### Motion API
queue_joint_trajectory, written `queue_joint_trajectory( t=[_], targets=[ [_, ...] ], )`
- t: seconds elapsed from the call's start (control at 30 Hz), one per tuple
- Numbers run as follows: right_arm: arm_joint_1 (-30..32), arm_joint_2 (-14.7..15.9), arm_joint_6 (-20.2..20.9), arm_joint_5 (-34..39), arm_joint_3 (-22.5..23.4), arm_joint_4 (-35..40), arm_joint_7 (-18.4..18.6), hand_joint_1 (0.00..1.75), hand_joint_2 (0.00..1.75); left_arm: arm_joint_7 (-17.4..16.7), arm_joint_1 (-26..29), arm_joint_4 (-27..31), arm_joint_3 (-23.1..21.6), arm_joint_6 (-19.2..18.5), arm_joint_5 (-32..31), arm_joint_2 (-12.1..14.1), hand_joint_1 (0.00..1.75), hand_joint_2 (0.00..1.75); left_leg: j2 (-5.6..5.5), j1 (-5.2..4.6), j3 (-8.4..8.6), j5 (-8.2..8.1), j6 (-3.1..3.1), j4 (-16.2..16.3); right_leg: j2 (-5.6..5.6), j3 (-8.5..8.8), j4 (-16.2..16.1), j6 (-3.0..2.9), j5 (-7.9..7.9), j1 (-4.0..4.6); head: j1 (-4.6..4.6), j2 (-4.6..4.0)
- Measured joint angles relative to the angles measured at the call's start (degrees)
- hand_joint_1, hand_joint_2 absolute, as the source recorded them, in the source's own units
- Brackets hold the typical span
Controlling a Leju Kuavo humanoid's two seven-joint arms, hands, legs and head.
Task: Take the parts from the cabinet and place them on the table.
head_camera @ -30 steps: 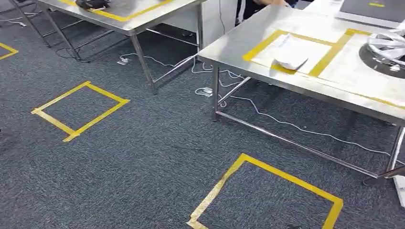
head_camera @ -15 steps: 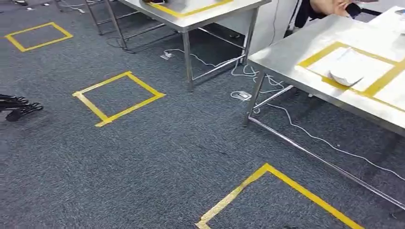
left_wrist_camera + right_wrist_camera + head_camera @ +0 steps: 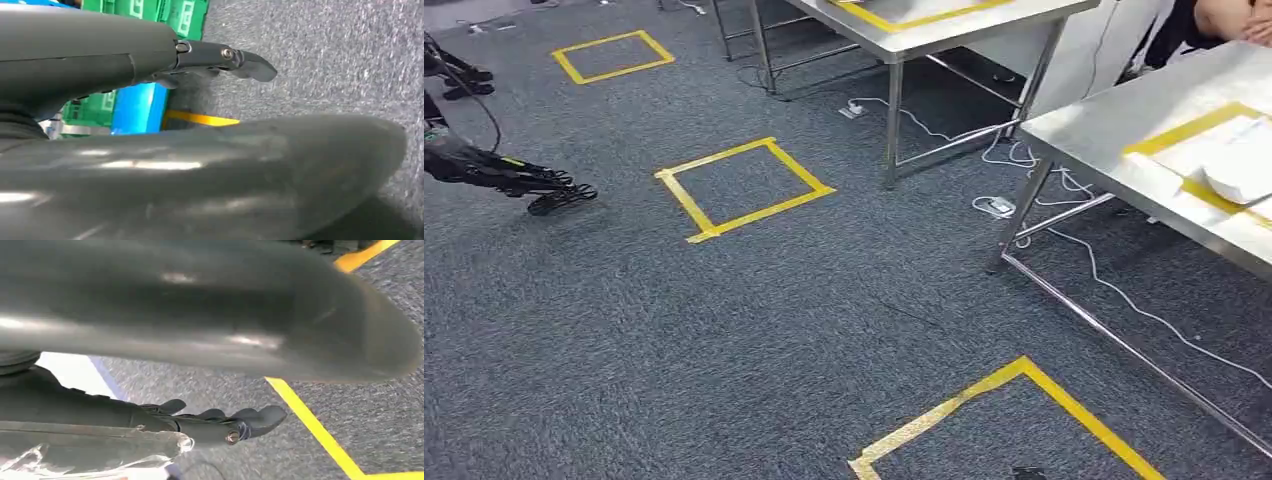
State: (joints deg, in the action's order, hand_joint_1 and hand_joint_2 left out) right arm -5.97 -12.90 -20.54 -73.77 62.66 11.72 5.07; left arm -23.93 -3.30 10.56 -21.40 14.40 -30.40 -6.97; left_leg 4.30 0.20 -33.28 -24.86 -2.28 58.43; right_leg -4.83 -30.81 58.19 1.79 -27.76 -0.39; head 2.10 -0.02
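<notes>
Hanging over dark grey carpet, the left hand (image 3: 210,65) held nothing, its dark fingers (image 3: 250,65) out straight. The right hand (image 3: 165,427) held nothing either — crinkled clear plastic showed beside it, away from its fingertips, any contents unreadable. A white flat part (image 3: 1239,175) lay on the steel table (image 3: 1114,125), inside yellow tape.

Steel tables: you have two, near (image 3: 1114,130) and far (image 3: 944,30).
Yellow tape squares on your floor: three (image 3: 744,188), (image 3: 612,55), (image 3: 1014,420).
White part on the near table: one (image 3: 1239,172).
</notes>
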Motion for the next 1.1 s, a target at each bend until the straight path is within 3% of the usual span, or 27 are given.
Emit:
queue_joint_trajectory(
  t=[0.03, 0.07, 0.13, 0.17, 0.2, 0.23, 0.3, 0.33, 0.37, 0.4, 0.43, 0.47, 0.5, 0.53, 0.63, 0.67, 0.7, 0.73, 0.8, 0.83, 0.87, 0.9, 0.97, 1.0, 1.03, 1.07, 1.1],
  targets=[
    [0.1, 0.0, 0.1, -0.7, -0.3, 0.0, 0.5, 0.0, 0.0, 0.0, -0.3, 0.0, 0.0, 0.3, 0.0, 0.0, 0.0, 0.0, -0.59, -0.14, 0.12, -0.38, 0.57, -1.2, -0.5, -0.11, 0.4, 0.41, -0.27, 0.26, 0.2, 0.0],
    [0.1, 0.0, 0.1, -1.2, -0.7, 0.0, 0.9, 0.0, 0.0, 0.0, -0.3, 0.0, 0.0, 0.7, 0.1, 0.0, 0.0, 0.0, -0.99, -0.14, -0.23, -0.25, 0.85, -1.0, -1.04, 0.07, 0.1, 0.65, -0.17, 0.3, -0.2, 0.0],
    [-0.1, 0.0, 0.1, -1.7, -1.4, 0.0, 0.6, 0.0, 0.0, 0.1, 0.2, 0.0, 0.1, 1.0, 0.4, 0.2, 0.0, 0.0, -2.22, -0.37, -0.39, -0.29, 1.52, -1.1, -2.22, 0.59, -0.3, 1.16, -0.17, 0.16, -0.13, 0.0],
    [-0.2, -0.1, 0.1, -1.8, -1.7, 0.0, 0.2, 0.0, 0.0, 0.1, 0.3, 0.0, 0.1, 1.1, 0.9, 0.2, 0.0, 0.0, -2.92, 0.1, -0.11, 0.0, 1.98, -1.5, -1.96, 0.28, -0.1, 1.63, -0.61, -0.06, -0.13, 0.02],
    [-0.2, -0.1, 0.0, -1.8, -1.9, 0.0, -0.3, 0.0, 0.0, 0.1, 0.5, 0.0, 0.3, 1.3, 1.3, 0.3, 0.0, 0.0, -3.26, 0.16, -0.06, 0.03, 2.15, -1.5, 0.92, 0.02, 1.3, 1.84, -1.8, -0.15, -0.57, 0.0],
    [-0.2, -0.1, -0.1, -1.8, -2.0, 0.0, -0.7, 0.0, 0.0, 0.2, 0.4, 0.0, 0.6, 1.5, 1.6, 0.4, 0.0, 0.0, -3.79, 0.19, -0.13, 0.08, 2.56, -1.5, 3.05, -1.6, 5.0, 1.85, -3.99, -0.22, -0.76, 0.0],
    [0.0, -0.1, -0.1, -1.5, -2.1, 0.0, -1.2, 0.0, 0.0, 0.3, 0.3, 0.0, 1.2, 1.9, 2.1, 0.4, 0.0, 0.0, -5.37, 0.15, -0.2, 0.07, 2.81, -1.5, 4.56, -6.38, 15.3, 1.96, -8.41, -0.16, -0.9, 0.0],
    [0.1, -0.1, -0.1, -1.5, -2.1, 0.0, -1.3, 0.0, 0.0, 0.3, 0.4, 0.0, 1.4, 2.0, 2.2, 0.5, 0.0, 0.0, -6.21, 0.12, -0.15, 0.08, 2.82, -1.5, 4.72, -8.11, 18.5, 1.93, -9.03, -0.11, -0.9, 0.0],
    [0.2, -0.1, -0.1, -1.4, -2.2, 0.0, -1.4, 0.0, 0.0, 0.3, 0.4, 0.0, 1.5, 2.1, 2.2, 0.6, 0.0, 0.0, -7.0, 0.12, -0.1, 0.09, 2.83, -1.5, 4.74, -8.33, 18.3, 1.88, -8.09, -0.12, -0.87, 0.0],
    [0.1, -0.1, -0.1, -1.4, -2.3, 0.0, -1.4, 0.0, 0.0, 0.3, 0.5, 0.0, 1.6, 2.1, 2.3, 0.6, 0.0, 0.0, -7.83, 0.15, -0.05, 0.11, 2.79, -1.4, 4.76, -7.36, 15.7, 1.8, -5.98, -0.18, -0.92, 0.0],
    [0.1, -0.1, -0.1, -1.4, -2.3, 0.0, -1.4, 0.0, 0.0, 0.3, 0.6, 0.0, 1.8, 2.1, 2.4, 0.6, 0.0, 0.0, -8.75, 0.21, 0.05, 0.17, 2.68, -1.4, 4.99, -5.16, 10.8, 1.72, -3.11, -0.3, -0.85, 0.0],
    [0.0, -0.1, -0.1, -1.4, -2.4, 0.0, -1.4, 0.0, 0.0, 0.3, 0.5, 0.0, 1.9, 2.1, 2.5, 0.6, 0.0, 0.0, -9.65, 0.33, 0.13, 0.19, 2.48, -1.4, 6.18, -2.47, 5.1, 1.69, -0.32, -0.49, -0.92, 0.0],
    [0.0, -0.1, -0.1, -1.4, -2.4, 0.0, -1.5, 0.0, 0.0, 0.3, 0.5, 0.0, 1.9, 2.1, 2.5, 0.6, 0.0, 0.0, -10.24, 0.34, 0.03, 0.23, 2.15, -1.4, 9.96, -0.85, 1.3, 1.82, 0.26, -0.98, -0.94, 0.0],
    [0.0, -0.1, -0.1, -1.4, -2.4, 0.0, -1.5, 0.0, 0.0, 0.3, 0.4, 0.0, 1.9, 2.1, 2.5, 0.7, 0.0, 0.0, -10.98, 0.11, -0.34, 0.21, 1.71, -1.0, 10.81, -0.47, 0.0, 1.68, -0.2, -1.21, -0.89, 0.0],
    [0.0, -0.1, -0.1, -1.3, -2.4, 0.0, -1.4, 0.0, 0.0, 0.3, 0.8, -0.1, 2.0, 2.2, 2.5, 0.8, 0.0, 0.0, -12.68, 0.73, -0.76, 1.16, 0.33, -1.9, 9.16, -0.33, 0.4, 0.58, 0.16, -0.47, -0.9, 0.0],
    [-0.1, -0.1, -0.1, -1.3, -2.4, 0.0, -1.5, 0.0, 0.0, 0.3, 0.8, -0.1, 2.0, 2.3, 2.5, 0.8, 0.0, 0.0, -12.44, 0.78, -0.92, 1.03, 0.14, -1.8, 8.21, -0.19, -0.2, -0.04, 0.54, -0.86, -0.9, 0.0],
    [-0.1, -0.1, -0.1, -1.3, -2.4, 0.0, -1.5, 0.0, 0.0, 0.3, 0.9, -0.1, 2.1, 2.3, 2.5, 0.8, 0.0, 0.0, -8.84, 0.34, -1.32, 0.18, 0.0, -0.8, 7.52, -0.05, -0.4, -0.3, 0.64, -0.72, -0.64, 0.0],
    [-0.1, -0.1, -0.1, -1.3, -2.4, 0.0, -1.5, 0.0, 0.0, 0.3, 0.7, -0.1, 2.1, 2.3, 2.5, 0.8, 0.0, 0.0, -6.56, 0.25, -2.91, -1.93, -0.2, 2.3, 6.71, 0.01, -0.4, -0.72, 0.62, -0.57, -0.26, 0.0],
    [0.2, -0.1, -0.1, -1.3, -2.4, 0.0, -1.5, 0.0, 0.0, 0.3, 0.3, -0.1, 2.4, 2.3, 2.5, 0.8, 0.0, 0.0, -5.26, 0.32, -7.26, -6.1, -0.45, 11.1, 4.72, -0.01, -0.4, -0.95, 0.49, -0.28, -0.22, 0.0],
    [0.2, -0.1, -0.1, -1.3, -2.4, 0.0, -1.5, 0.0, 0.0, 0.3, 0.3, -0.1, 2.4, 2.3, 2.5, 0.8, 0.0, 0.0, -5.16, 0.34, -9.05, -7.2, -0.52, 14.7, 3.71, -0.02, -0.4, -1.07, 0.41, -0.2, -0.24, 0.0],
    [0.2, -0.1, -0.1, -1.3, -2.4, 0.0, -1.5, 0.0, 0.0, 0.3, 0.5, -0.1, 2.4, 2.3, 2.5, 0.7, 0.0, 0.0, -5.13, 0.35, -9.45, -6.87, -0.55, 15.6, 2.9, 0.0, -0.4, -1.09, 0.38, -0.16, -0.22, 0.0],
    [0.1, -0.1, -0.1, -1.3, -2.4, 0.0, -1.5, 0.0, 0.0, 0.3, 0.6, -0.1, 2.5, 2.3, 2.5, 0.7, 0.0, 0.0, -5.09, 0.35, -8.58, -5.28, -0.51, 14.0, 2.18, 0.03, -0.4, -1.06, 0.3, -0.15, -0.22, 0.0],
    [-0.1, -0.1, -0.1, -1.4, -2.4, 0.0, -1.3, 0.0, 0.0, 0.3, 0.6, -0.1, 2.5, 2.4, 2.5, 0.8, 0.0, 0.0, -4.14, 0.32, -3.95, -0.75, -0.28, 5.8, 0.86, 0.3, -0.4, -0.8, 0.1, -0.14, -0.2, 0.0],
    [-0.1, -0.1, -0.1, -1.5, -2.5, 0.0, -1.0, 0.0, 0.0, 0.3, 0.5, -0.1, 2.5, 2.4, 2.4, 0.8, 0.0, 0.0, -2.16, 0.25, -1.4, 0.72, -0.08, 1.5, 0.28, 0.53, -0.4, -0.53, -0.08, -0.11, -0.17, 0.0],
    [0.0, -0.1, -0.1, -1.6, -2.5, 0.0, -0.8, 0.0, 0.0, 0.5, 0.2, -0.1, 2.5, 2.4, 2.2, 0.6, 0.0, 0.0, -0.24, -0.3, -0.13, 0.27, -0.21, -1.0, -0.24, 0.38, 0.0, -0.05, -0.51, 0.54, -0.09, 0.0],
    [0.0, -0.1, -0.2, -1.7, -2.6, 0.0, -0.3, 0.0, 0.0, 0.7, -0.1, -0.1, 2.5, 2.4, 2.0, 0.5, 0.0, 0.0, -0.85, -0.25, -0.27, 0.07, 0.9, -1.2, -0.87, 0.2, -0.1, 0.21, -0.58, 0.58, -0.26, 0.02],
    [0.0, -0.1, -0.2, -1.7, -2.6, 0.0, 0.0, 0.0, 0.0, 0.8, 0.0, -0.1, 2.6, 2.4, 2.0, 0.5, 0.0, 0.0, -1.39, -0.37, -0.38, -0.01, 1.14, -1.4, -1.44, 0.49, -0.3, 0.42, -0.7, 0.58, -0.37, 0.0]
  ],
)
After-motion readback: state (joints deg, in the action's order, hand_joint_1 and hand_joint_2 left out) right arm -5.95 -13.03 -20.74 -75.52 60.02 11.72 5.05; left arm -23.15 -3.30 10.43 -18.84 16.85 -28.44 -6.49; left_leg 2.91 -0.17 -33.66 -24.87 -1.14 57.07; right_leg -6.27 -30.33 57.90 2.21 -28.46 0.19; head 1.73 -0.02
